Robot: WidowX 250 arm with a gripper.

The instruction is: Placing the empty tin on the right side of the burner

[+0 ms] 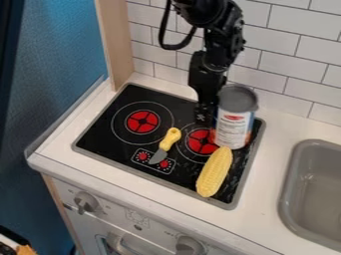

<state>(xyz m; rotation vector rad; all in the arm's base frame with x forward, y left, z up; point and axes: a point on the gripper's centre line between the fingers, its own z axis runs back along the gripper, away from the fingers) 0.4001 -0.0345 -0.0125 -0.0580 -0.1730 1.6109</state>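
Note:
The black gripper [205, 113] hangs at the back of the stove top, just left of the tin. The tin [233, 124], with a grey end on top and a white, blue and red label, stands upright over the back right part of the black stove top [180, 107]. It covers part of the right red burner [200, 141]. Whether gripper and tin touch is not clear.
A yellow corn cob [214, 172] lies in front of the tin, near its base. A toy knife [165, 145] with a yellow handle lies between the burners. The grey sink [290, 187] is at the right, and a tiled wall rises behind.

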